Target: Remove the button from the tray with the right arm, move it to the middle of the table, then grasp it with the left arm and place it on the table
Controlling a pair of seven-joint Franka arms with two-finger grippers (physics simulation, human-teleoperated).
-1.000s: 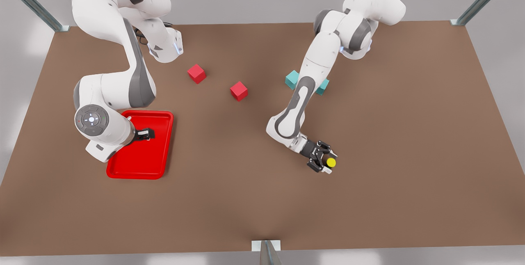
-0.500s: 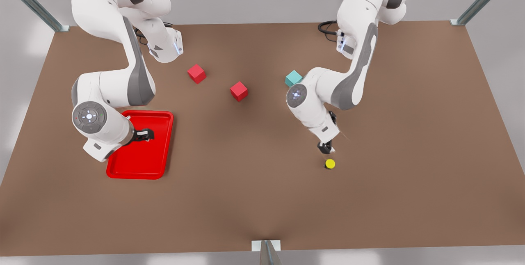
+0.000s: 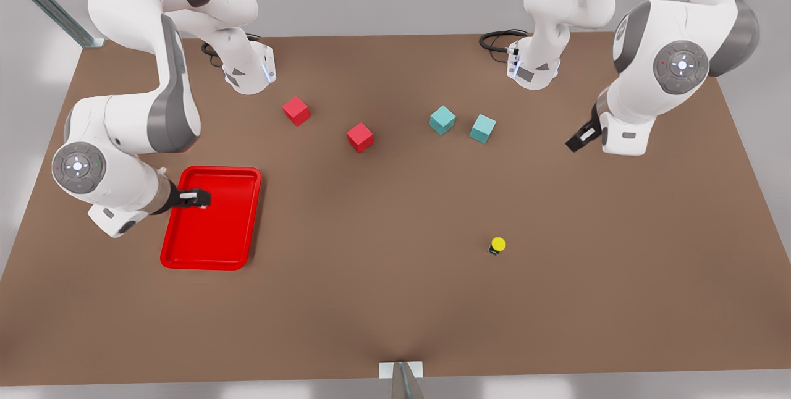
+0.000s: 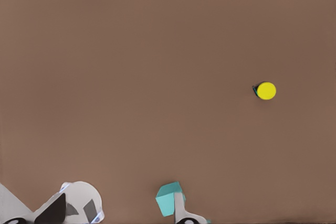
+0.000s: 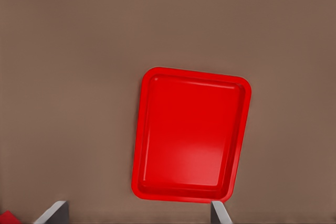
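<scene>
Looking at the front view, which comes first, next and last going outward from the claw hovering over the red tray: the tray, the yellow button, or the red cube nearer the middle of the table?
From the right gripper:
1. The tray, directly under it on the front view's left.
2. The red cube, toward mid-table.
3. The button, far off on the front view's right, lying on the table.

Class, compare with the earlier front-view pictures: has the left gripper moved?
Yes. The left gripper has pulled away from the button, toward the front view's right and the table's far edge.

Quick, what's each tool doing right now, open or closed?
Left tool: open, empty, well away from the button.
Right tool: open, empty, over the tray.
</scene>
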